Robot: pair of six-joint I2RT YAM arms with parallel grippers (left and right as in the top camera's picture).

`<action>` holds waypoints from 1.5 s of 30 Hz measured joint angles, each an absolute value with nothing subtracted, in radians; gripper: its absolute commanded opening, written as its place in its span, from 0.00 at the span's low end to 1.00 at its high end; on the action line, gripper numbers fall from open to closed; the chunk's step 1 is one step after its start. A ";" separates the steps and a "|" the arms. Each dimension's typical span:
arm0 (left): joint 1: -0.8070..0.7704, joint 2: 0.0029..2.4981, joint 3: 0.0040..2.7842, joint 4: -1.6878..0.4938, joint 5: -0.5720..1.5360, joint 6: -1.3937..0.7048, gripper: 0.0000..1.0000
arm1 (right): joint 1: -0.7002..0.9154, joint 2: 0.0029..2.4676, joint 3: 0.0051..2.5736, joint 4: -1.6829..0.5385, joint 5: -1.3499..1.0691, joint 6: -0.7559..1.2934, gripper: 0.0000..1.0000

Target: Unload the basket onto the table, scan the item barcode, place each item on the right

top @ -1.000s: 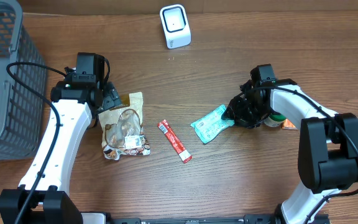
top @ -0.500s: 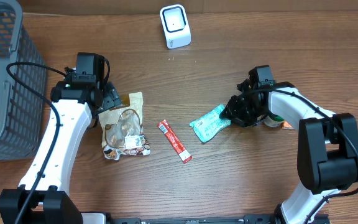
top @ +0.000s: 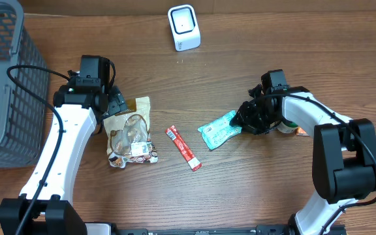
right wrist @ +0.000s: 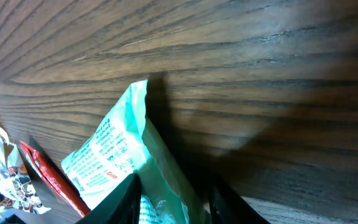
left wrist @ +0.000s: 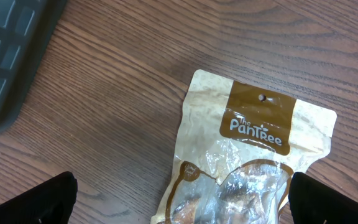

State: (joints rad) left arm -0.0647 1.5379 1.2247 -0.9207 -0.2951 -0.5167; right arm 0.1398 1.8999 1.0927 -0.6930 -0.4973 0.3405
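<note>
On the bench (top: 240,59), right side, I'm pinching the teal packet (top: 219,129) in the half-closed right claw (top: 241,124), next needing a barcode-first lift toward the scanner (top: 184,27); left claw (top: 115,104) wide open, empty.

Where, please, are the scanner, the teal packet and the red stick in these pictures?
scanner (top: 184,27), overhead view, white top face.
teal packet (top: 217,130), overhead view, wrapper's middle.
red stick (top: 184,148), overhead view, mid-length.

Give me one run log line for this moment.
left end effector: open above snack pouch | right end effector: straddles teal packet, grip unclear | scanner: no item at it
</note>
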 measured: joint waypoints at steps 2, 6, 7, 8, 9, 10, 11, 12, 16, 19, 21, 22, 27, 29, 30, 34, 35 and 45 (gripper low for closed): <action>-0.065 1.538 1.225 -0.921 -0.295 -0.517 1.00 | 0.140 1.900 1.093 -0.694 -0.498 0.341 0.47; -0.065 1.538 1.225 -0.921 -0.295 -0.517 1.00 | 0.140 1.899 1.093 -0.702 -0.521 0.340 0.50; -0.065 1.538 1.225 -0.921 -0.295 -0.517 1.00 | 0.140 1.899 1.093 -0.704 -0.522 0.340 0.46; -0.065 1.538 1.225 -0.921 -0.295 -0.516 1.00 | 0.140 1.899 1.093 -0.707 -0.523 0.338 0.41; -0.065 1.538 1.225 -0.921 -0.295 -0.517 1.00 | 0.140 1.899 1.093 -0.709 -0.522 0.336 0.34; -0.065 1.538 1.225 -0.921 -0.295 -0.517 1.00 | 0.140 1.899 1.093 -0.711 -0.519 0.333 0.29; -0.065 1.538 1.225 -0.921 -0.295 -0.517 1.00 | 0.140 1.899 1.092 -0.712 -0.513 0.334 0.24; -0.065 1.538 1.225 -0.921 -0.295 -0.517 1.00 | 0.140 1.899 1.090 -0.714 -0.514 0.337 0.22; -0.065 1.538 1.225 -0.921 -0.295 -0.517 0.99 | 0.140 1.899 1.090 -0.716 -0.521 0.340 0.20; -0.065 1.538 1.225 -0.921 -0.295 -0.517 1.00 | 0.140 1.899 1.090 -0.718 -0.521 0.340 0.18; -0.065 1.538 1.225 -0.921 -0.295 -0.517 1.00 | 0.140 1.899 1.090 -0.717 -0.525 0.335 0.07; -0.065 1.538 1.225 -0.921 -0.295 -0.517 0.99 | 0.140 1.899 1.090 -0.719 -0.527 0.338 0.04; -0.065 1.538 1.225 -0.921 -0.295 -0.516 1.00 | 0.140 1.899 1.090 -0.717 -0.532 0.340 0.04; -0.065 1.538 1.225 -0.921 -0.295 -0.516 1.00 | 0.140 1.899 1.090 -0.716 -0.532 0.338 0.04; -0.065 1.538 1.225 -0.921 -0.295 -0.516 1.00 | 0.140 1.899 1.091 -0.717 -0.531 0.335 0.04; -0.065 1.538 1.225 -0.921 -0.295 -0.516 1.00 | 0.141 1.899 1.110 -0.733 -0.523 0.306 0.04; -0.065 1.538 1.225 -0.921 -0.295 -0.517 1.00 | 0.142 1.899 1.124 -0.744 -0.514 0.294 0.04; -0.065 1.538 1.225 -0.921 -0.295 -0.517 1.00 | 0.142 1.847 1.425 -0.970 -0.452 0.141 0.04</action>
